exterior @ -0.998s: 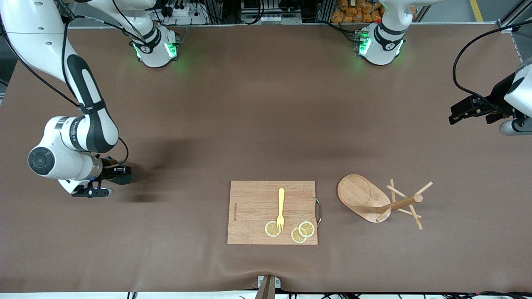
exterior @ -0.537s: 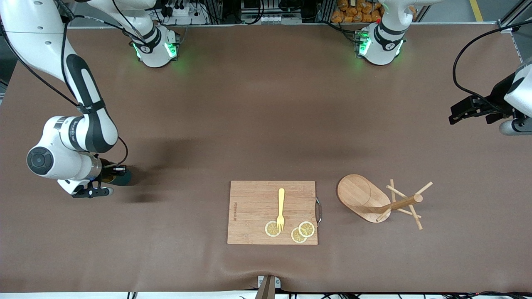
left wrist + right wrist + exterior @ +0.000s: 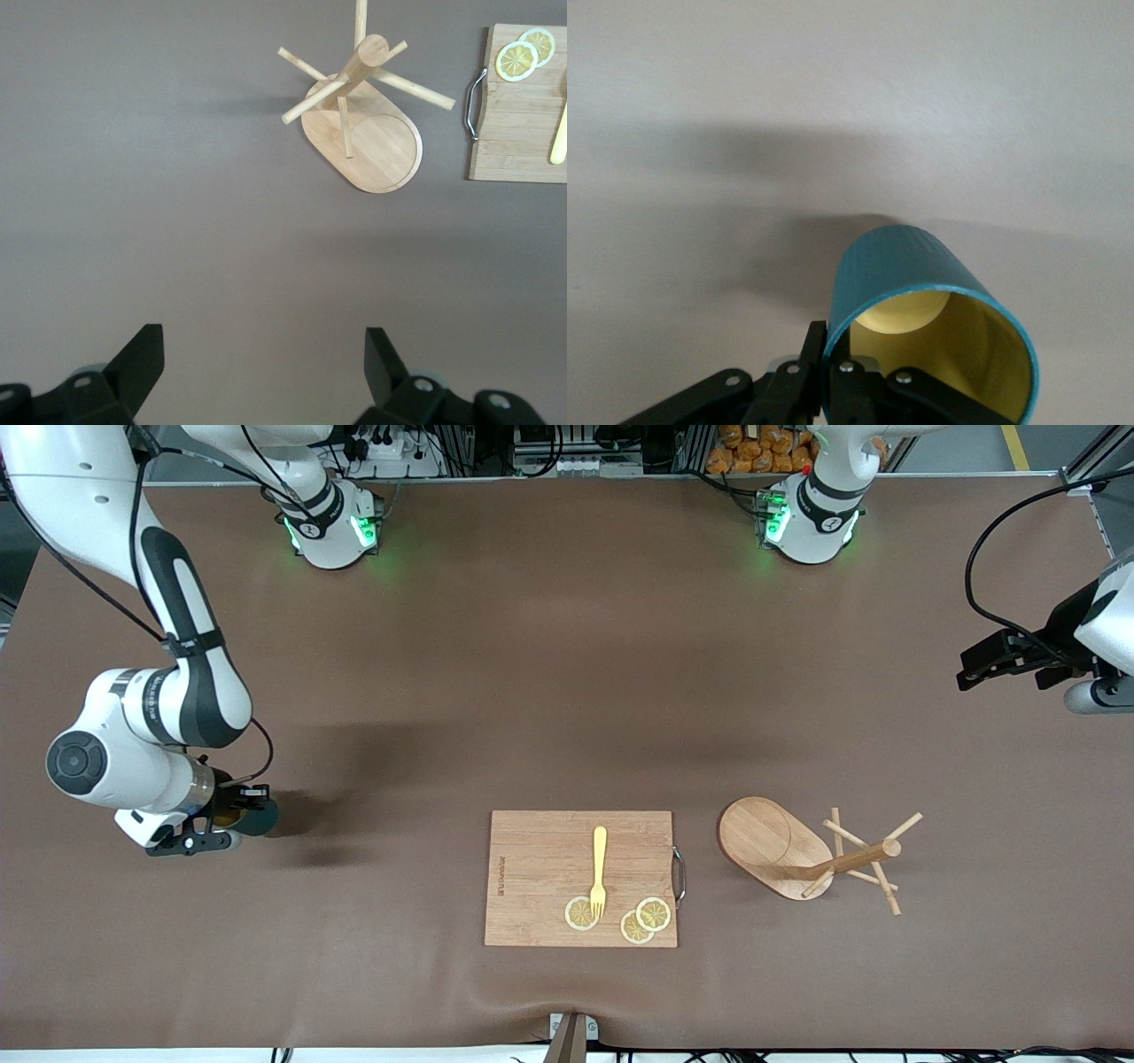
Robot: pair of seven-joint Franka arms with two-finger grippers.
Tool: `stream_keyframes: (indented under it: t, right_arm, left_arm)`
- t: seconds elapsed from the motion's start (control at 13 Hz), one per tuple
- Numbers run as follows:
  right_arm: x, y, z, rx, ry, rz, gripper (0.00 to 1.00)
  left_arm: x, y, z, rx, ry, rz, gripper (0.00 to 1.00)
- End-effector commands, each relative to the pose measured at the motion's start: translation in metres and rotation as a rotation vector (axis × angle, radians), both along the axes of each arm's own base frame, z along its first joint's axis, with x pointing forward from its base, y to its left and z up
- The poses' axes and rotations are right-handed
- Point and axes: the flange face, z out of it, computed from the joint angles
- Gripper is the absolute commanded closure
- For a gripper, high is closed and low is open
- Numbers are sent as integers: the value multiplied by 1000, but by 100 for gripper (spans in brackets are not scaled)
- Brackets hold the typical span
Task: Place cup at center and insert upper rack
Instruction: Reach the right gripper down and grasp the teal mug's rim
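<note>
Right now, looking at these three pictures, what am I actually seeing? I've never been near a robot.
You see two robot arms at a brown table. One picture looks down from a high camera facing them; the other two come from cameras on each arm's wrist. The right gripper, at its own end of the table, is shut on the rim of a teal cup with a yellow inside. The left gripper is open, holds nothing and waits above its end of the table. Below it stands a wooden mug tree. Beside that lies a cutting board carrying a yellow fork and lemon slices.
</note>
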Motion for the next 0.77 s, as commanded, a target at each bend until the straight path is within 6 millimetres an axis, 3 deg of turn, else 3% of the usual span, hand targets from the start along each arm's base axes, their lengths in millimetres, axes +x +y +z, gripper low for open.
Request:
stream_keyframes:
  t: [0.0,0.23,0.46,0.69]
  right_arm:
    - [-5,34,30,17,-21,35,100]
    - [-15,100,47,47,-8,51,100]
    - [-30,170,48,50,2,109,100]
    - [-67,262,44,22,45,84,100]
  left_arm:
    - [1,0,3,1,-4,10,0]
    - [1,0,3,1,-4,10,0]
    - [1,2,3,1,-4,13,0]
    - [1,2,3,1,-7,13,0]
